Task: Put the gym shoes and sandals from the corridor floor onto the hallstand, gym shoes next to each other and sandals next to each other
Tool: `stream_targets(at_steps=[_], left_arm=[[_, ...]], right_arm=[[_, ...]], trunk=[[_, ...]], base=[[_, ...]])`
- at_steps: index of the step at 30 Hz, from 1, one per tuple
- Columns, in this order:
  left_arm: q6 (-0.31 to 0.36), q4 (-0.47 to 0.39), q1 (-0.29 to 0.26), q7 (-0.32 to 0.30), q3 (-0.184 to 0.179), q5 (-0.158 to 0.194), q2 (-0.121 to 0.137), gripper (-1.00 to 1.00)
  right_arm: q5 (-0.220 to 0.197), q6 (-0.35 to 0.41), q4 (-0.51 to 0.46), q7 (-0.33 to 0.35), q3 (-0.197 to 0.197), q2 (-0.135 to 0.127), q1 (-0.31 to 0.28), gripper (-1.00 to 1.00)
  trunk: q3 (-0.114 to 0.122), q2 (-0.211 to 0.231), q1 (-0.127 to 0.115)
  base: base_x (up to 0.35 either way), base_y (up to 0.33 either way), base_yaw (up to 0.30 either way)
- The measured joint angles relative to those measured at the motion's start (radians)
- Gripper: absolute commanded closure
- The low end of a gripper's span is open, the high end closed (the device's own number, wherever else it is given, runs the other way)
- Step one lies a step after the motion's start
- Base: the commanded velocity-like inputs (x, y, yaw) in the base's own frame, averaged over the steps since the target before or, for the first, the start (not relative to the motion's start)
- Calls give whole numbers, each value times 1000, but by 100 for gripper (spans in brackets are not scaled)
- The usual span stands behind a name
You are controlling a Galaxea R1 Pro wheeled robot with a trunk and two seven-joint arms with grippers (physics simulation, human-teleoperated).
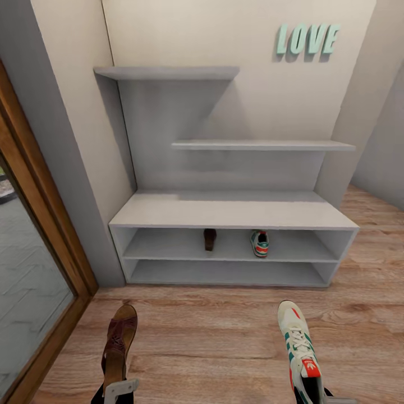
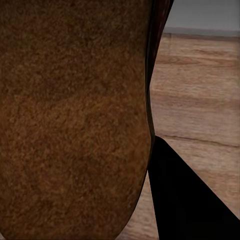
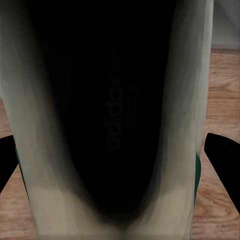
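Two white, green-striped gym shoes (image 1: 301,350)

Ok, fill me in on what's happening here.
The robot faces the rack with a shoe in each arm. Its left gripper holds a sandal, its right gripper a gym shoe, both at the floor end. The other sandal and other gym shoe already sit on the rack's upper shelf, apart.

In the head view the bottom edge cuts off both grippers, left (image 1: 119,391) and right (image 1: 314,397), so their grip cannot be told. The held sandal (image 1: 118,342) and sneaker (image 1: 300,350) lose their heels there. On the rack (image 1: 233,216), the shelved sandal (image 1: 210,239) and sneaker (image 1: 260,243) are too small for detail.
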Motion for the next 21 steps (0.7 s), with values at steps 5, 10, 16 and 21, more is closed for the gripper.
stream_targets(at_steps=[5,10,16,21], left_arm=[[0,0,0,0,0,0,0,100],[0,0,0,0,0,0,0,100],[0,0,0,0,0,0,0,100],[1,0,0,-1,-3,-1,0,100]], right_arm=[[0,0,-1,0,0,0,0,100],[0,0,-2,1,1,2,0,100],[-1,0,-4,0,1,6,0,100],[-2,0,-3,0,1,8,0,100]], trunk=[[0,0,0],[0,0,0],[0,0,0],[0,0,0]], base=[[0,0,-1],[0,0,0],[0,0,0],[0,0,-12]])
